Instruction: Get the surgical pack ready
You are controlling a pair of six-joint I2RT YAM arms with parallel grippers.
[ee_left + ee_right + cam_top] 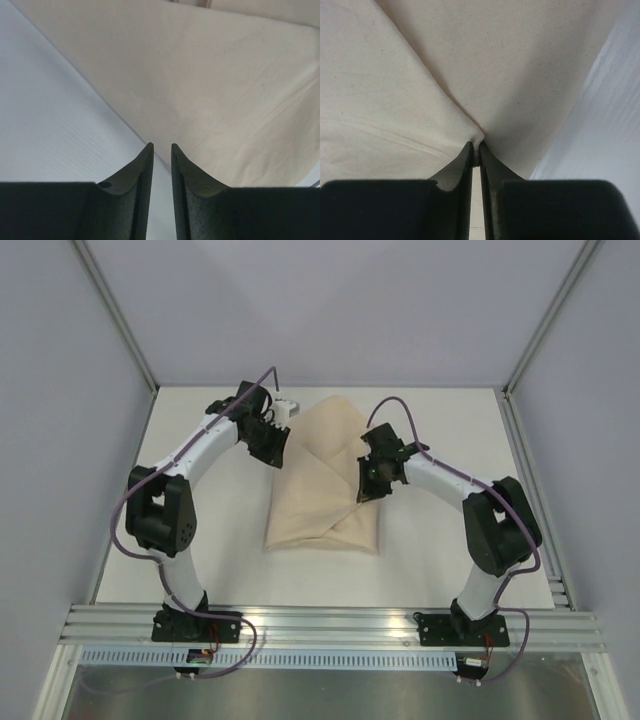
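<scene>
The surgical pack (325, 480) is a tan cloth bundle folded over itself in the middle of the white table; its contents are hidden. My left gripper (276, 454) is at the bundle's upper left edge. In the left wrist view its fingers (162, 146) stand a narrow gap apart with only bare table between them, and the cloth (225, 90) lies just beyond the tips. My right gripper (367, 490) is at the bundle's right side. The right wrist view shows it (476, 145) shut on a pinched fold of the cloth (395, 100).
White table surface (210, 540) lies on both sides of the bundle. An aluminium rail (330, 625) runs along the near edge by the arm bases. Grey walls and frame posts (120, 320) enclose the back and sides.
</scene>
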